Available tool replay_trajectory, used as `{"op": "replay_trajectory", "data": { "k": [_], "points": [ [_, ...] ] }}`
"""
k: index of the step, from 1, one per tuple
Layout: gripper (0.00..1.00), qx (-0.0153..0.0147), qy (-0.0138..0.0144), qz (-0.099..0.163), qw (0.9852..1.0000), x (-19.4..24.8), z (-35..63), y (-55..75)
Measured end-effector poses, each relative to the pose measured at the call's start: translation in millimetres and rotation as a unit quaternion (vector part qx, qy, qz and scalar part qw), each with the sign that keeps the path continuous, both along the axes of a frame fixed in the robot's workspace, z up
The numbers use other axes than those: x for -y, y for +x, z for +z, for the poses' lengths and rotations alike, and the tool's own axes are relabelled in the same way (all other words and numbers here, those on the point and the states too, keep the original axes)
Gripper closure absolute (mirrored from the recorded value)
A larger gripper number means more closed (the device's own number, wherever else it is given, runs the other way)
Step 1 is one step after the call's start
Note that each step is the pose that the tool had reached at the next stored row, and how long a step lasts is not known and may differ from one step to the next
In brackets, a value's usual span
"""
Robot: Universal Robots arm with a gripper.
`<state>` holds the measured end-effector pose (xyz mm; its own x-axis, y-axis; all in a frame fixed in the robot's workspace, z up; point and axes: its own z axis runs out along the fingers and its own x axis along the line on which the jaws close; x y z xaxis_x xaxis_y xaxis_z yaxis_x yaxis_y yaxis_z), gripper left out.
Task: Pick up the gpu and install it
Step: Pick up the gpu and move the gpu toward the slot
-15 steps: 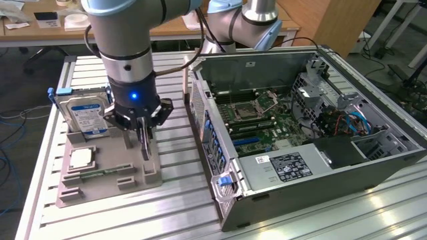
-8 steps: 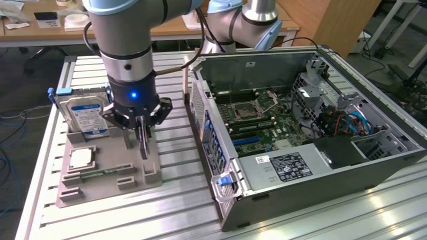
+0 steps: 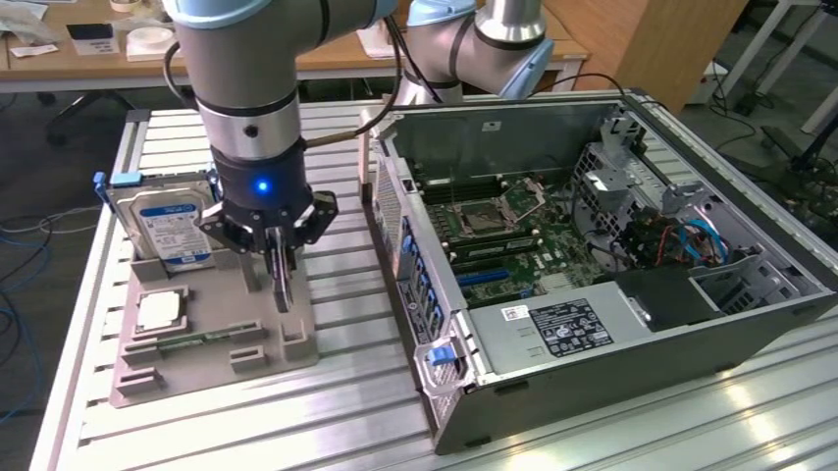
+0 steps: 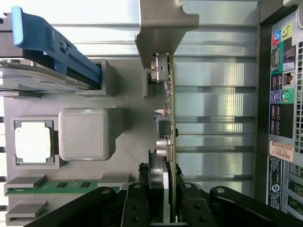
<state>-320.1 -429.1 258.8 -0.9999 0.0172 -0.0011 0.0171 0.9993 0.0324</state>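
The gpu (image 3: 281, 280) is a thin card standing on edge, upright over the grey holder tray (image 3: 269, 358). My gripper (image 3: 271, 238) comes straight down on it and is shut on its top edge. In the wrist view the gpu (image 4: 171, 113) shows edge-on, with its silvery end bracket (image 4: 161, 26) at the far end and my black fingers (image 4: 137, 208) clamped on both sides. I cannot tell whether its lower edge still sits in the tray's slot.
The tray also carries a hard drive (image 3: 164, 231) with a blue label, a square processor chip (image 3: 160, 311) and a memory stick (image 3: 196, 340). The open computer case (image 3: 433, 294) lies close on the exterior view's right, motherboard (image 3: 524, 245) exposed. Ribbed metal table (image 3: 353, 412) underneath.
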Motion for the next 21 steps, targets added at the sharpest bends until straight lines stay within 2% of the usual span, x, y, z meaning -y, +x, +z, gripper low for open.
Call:
{"op": "replay_trajectory", "data": {
  "k": [7,13,21],
  "points": [
    [0.72,0.0001,-0.0007,0.000,1.0000,0.1,7.9,0.0],
    [0.72,0.0002,-0.0012,0.000,1.0000,0.0,22.5,0.0],
    [0.72,0.0001,-0.0015,0.000,1.0000,0.0,46.6,0.0]
  ]
}}
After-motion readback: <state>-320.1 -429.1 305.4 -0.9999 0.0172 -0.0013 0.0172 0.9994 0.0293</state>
